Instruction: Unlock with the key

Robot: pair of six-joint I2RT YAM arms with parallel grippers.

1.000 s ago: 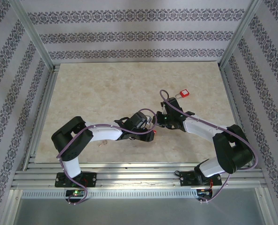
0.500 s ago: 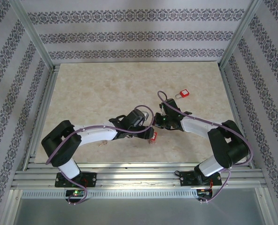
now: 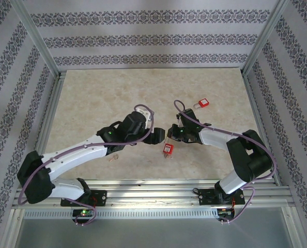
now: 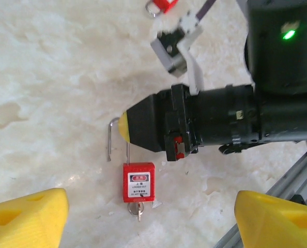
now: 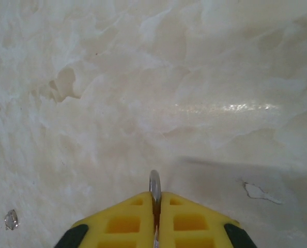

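A red padlock (image 4: 138, 182) lies flat on the marble table, label up, with the key (image 4: 137, 209) stuck in its bottom end. Its metal shackle (image 4: 110, 140) is swung out, one leg free of the body. My right gripper (image 5: 154, 199) is shut on the bend of the shackle (image 5: 154, 187); in the left wrist view its yellow tip (image 4: 123, 126) touches the shackle's top. My left gripper (image 4: 151, 206) stands open above the padlock, its yellow fingers (image 4: 27, 217) wide apart and touching nothing. From above, the padlock (image 3: 167, 149) lies just below both grippers, left (image 3: 157, 136) and right (image 3: 169, 133).
A second red padlock (image 3: 203, 103) lies farther back on the right, and its edge also shows in the left wrist view (image 4: 164, 4). A small pale scrap (image 3: 112, 157) lies near the left arm. Aluminium rails (image 3: 153, 188) run along the near edge.
My left gripper has opened, let go of the padlock and key, and drawn back to the left. The padlock now lies uncovered on the table. The right gripper has stayed on the shackle.
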